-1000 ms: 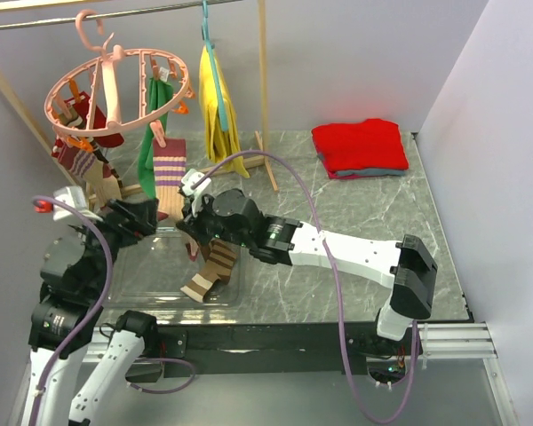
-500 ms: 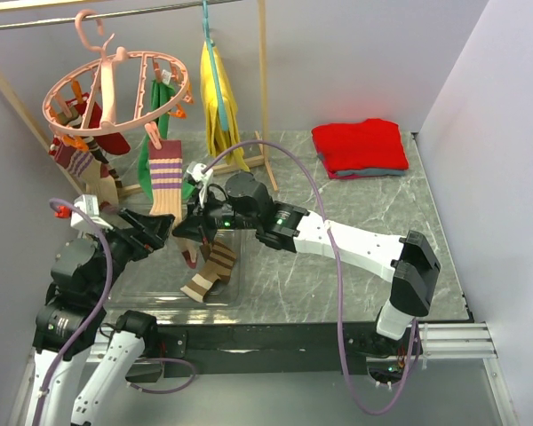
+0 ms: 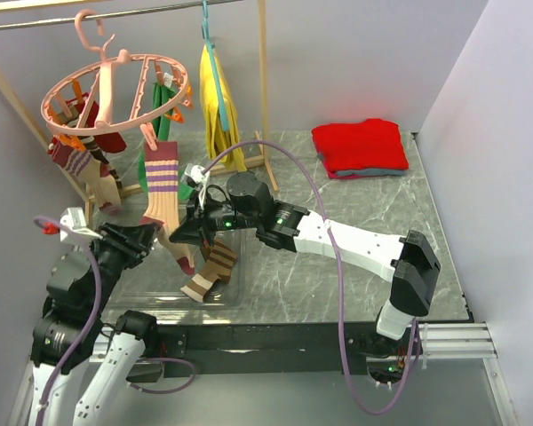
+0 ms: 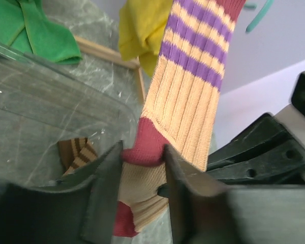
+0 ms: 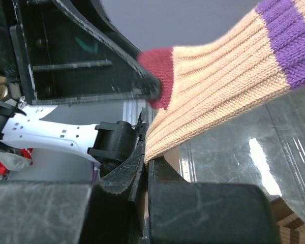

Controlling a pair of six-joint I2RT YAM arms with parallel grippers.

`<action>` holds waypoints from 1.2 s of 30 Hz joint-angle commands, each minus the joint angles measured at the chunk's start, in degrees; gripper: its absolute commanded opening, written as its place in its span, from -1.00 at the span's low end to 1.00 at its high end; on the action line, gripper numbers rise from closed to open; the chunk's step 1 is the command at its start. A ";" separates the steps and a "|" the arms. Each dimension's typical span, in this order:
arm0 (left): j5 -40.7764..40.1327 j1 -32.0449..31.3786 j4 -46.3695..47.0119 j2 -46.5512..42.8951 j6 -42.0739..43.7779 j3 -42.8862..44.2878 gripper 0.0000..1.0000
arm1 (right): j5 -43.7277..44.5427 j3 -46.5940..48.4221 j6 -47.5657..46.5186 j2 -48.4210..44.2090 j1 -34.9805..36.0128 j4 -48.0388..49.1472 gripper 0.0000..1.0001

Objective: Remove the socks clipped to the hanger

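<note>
One beige ribbed sock with purple stripes and maroon heel (image 3: pixel 160 191) hangs by its cuff from a pink peg (image 3: pixel 149 138) of the round pink plastic ring hanger (image 3: pixel 107 131), above the grey tabletop (image 3: pixel 355 222); right tool (image 5: pixel 145 162) pinched on its lower edge; left tool (image 4: pixel 141 152) narrowed about the heel, firm hold uncertain. Judgement: secure both holds; pull straight down, steadily, so the peg lets go without swinging the ring. No legible writing.

The left pincer (image 4: pixel 142 155) grips the maroon heel of a beige sock (image 4: pixel 188 101) between its 2 fingers (image 4: pixel 109 188). The sock hangs upright and has purple stripes. At lower left, a brown-striped sock (image 4: pixel 76 152) lies in a clear tub (image 4: pixel 46 96) on the marble counter (image 4: pixel 86 23). Behind are a green cloth (image 4: pixel 30 30) and a yellow garment (image 4: pixel 142 30).
</note>
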 commanded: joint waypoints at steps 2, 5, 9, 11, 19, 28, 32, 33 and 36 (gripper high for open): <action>-3.76 0.07 2.01 -2.44 -0.15 0.26 -0.46 | -3.36 1.48 -0.30 -0.82 -0.12 1.16 -0.93; -4.38 0.07 1.31 -2.09 0.64 0.78 -0.76 | -3.36 1.92 -0.48 -0.56 -0.04 0.46 -0.87; -5.70 0.07 0.34 -1.65 2.14 1.58 -0.83 | 1.29 6.04 -1.53 0.23 -0.47 -5.67 -0.31; -5.87 0.07 -0.01 -1.82 2.40 1.67 -0.88 | 3.31 7.80 -1.62 1.02 -1.52 -7.62 -0.13; -4.12 0.07 0.25 -1.47 4.51 1.40 -0.98 | 7.10 18.61 -5.83 5.32 -5.22 -11.49 0.78; 0.89 0.07 1.75 -1.03 4.60 -0.09 -0.98 | 2.62 42.42 -4.09 20.78 -11.54 -11.49 0.78; 1.60 0.07 1.92 -0.59 5.56 -0.09 -0.98 | 1.48 45.43 -3.91 23.35 -11.99 -7.12 0.78; 1.60 0.07 1.84 -0.42 5.74 0.00 -0.98 | 1.65 45.17 -3.91 23.61 -11.99 -6.23 0.78; 1.51 0.16 1.66 -0.07 6.62 0.35 -0.98 | 2.00 43.85 -3.73 23.79 -11.99 -2.81 0.78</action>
